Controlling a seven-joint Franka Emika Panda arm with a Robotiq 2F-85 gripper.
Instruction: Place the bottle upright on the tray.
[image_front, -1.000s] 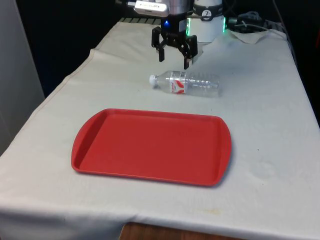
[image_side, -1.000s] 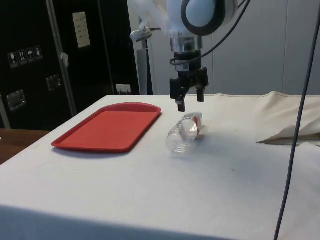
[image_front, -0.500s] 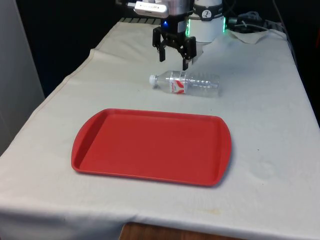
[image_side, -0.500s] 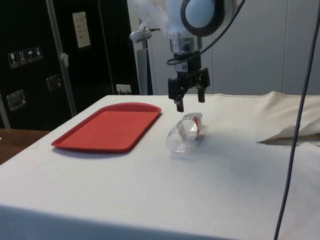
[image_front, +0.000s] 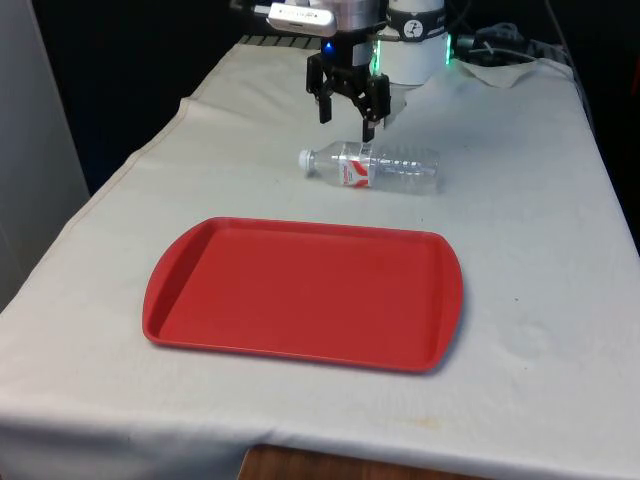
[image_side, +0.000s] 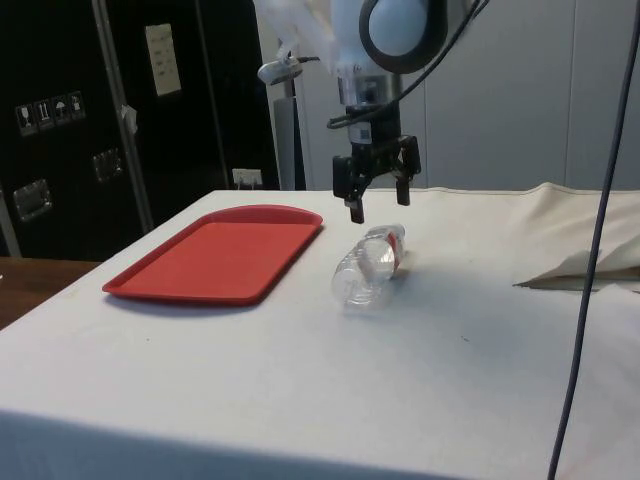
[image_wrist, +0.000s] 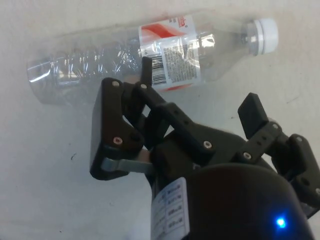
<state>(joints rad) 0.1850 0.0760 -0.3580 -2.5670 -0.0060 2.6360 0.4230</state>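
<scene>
One clear plastic bottle (image_front: 370, 166), white-capped, red-labelled, is laid on its side on the white cloth (image_front: 540, 230), beyond the red tray (image_front: 300, 294) and apart from it. One black gripper (image_front: 346, 118) is held above the bottle, fingers spread, nothing grasped.

This is a robotics lab or test room rather than a home. The counter (image_front: 560, 230) is draped in a plain white cloth (image_side: 300, 400), a white robot arm (image_side: 400, 30) stands at its end with loose cables (image_side: 590, 230) hanging by it, and black curtains (image_front: 150, 60) close off the space behind. To the side stand dark cabinets (image_side: 60, 120) with paper labels (image_side: 162, 58) and small handling stickers (image_side: 45, 112) stuck on them, beside plain pale wall panels (image_side: 500, 90), the look of a workroom with stored equipment.
</scene>
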